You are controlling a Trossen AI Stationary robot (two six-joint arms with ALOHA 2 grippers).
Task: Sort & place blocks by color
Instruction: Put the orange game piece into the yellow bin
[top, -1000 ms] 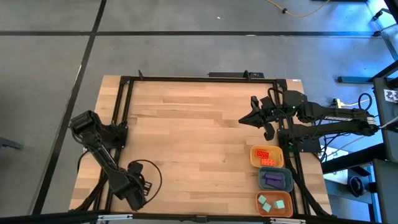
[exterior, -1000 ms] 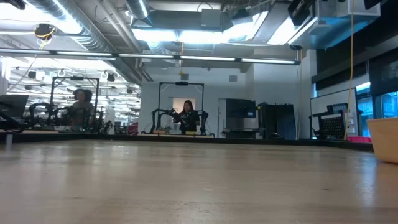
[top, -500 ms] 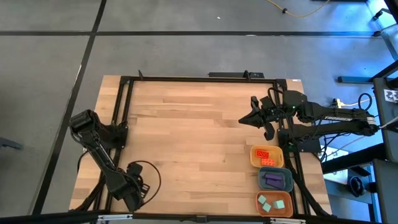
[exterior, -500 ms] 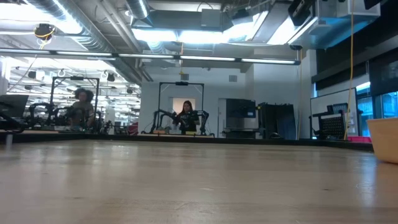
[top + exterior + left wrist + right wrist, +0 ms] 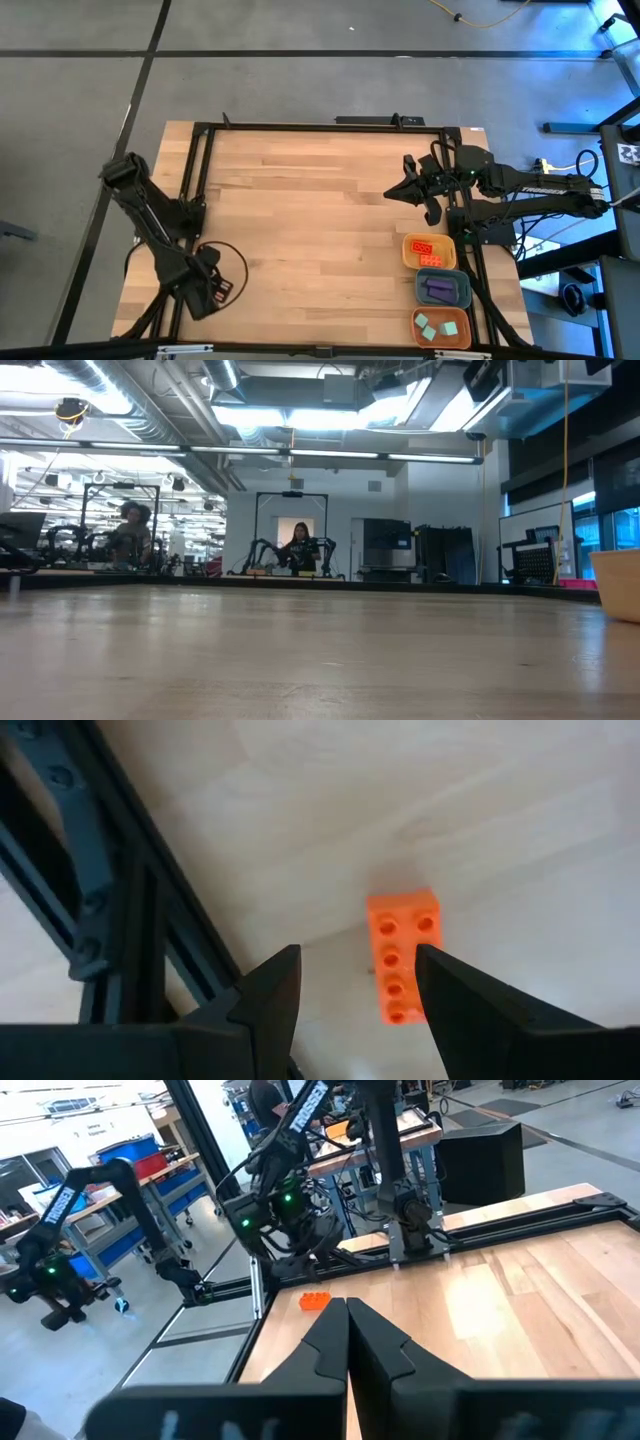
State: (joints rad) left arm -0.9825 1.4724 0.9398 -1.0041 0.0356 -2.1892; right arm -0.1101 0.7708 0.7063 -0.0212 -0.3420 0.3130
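Pick-up stage of colour sorting, with one stray block left on the table (image 5: 320, 200). The left gripper (image 5: 355, 985) hovers over the near left corner, its two dark fingers standing apart, and the orange block (image 5: 403, 954) lies flat on the wood beyond the fingertips, not yet between them and not held. It is a short bar of glossy moulded plastic with a double row of round studs on top and crisp square edges; the right wrist view shows it (image 5: 315, 1301) just beside the black frame rail on the left arm's side. The right gripper (image 5: 347, 1330) waits above the far right part of the table, its fingers pressed together and empty. Along the near right edge stand three rounded trays: the yellow tray holds orange-red blocks, the blue-grey tray (image 5: 442, 289) a purple piece, and the orange tray teal-green ones. The table is pale jointed wood with a smooth matt grain; the trays have soft rounded rims. The next move likely calls for the left gripper to descend, straddle the bar across its narrow width, close, and carry it across to the yellow tray. The slick plastic and nearby rail demand a centred, square grip.
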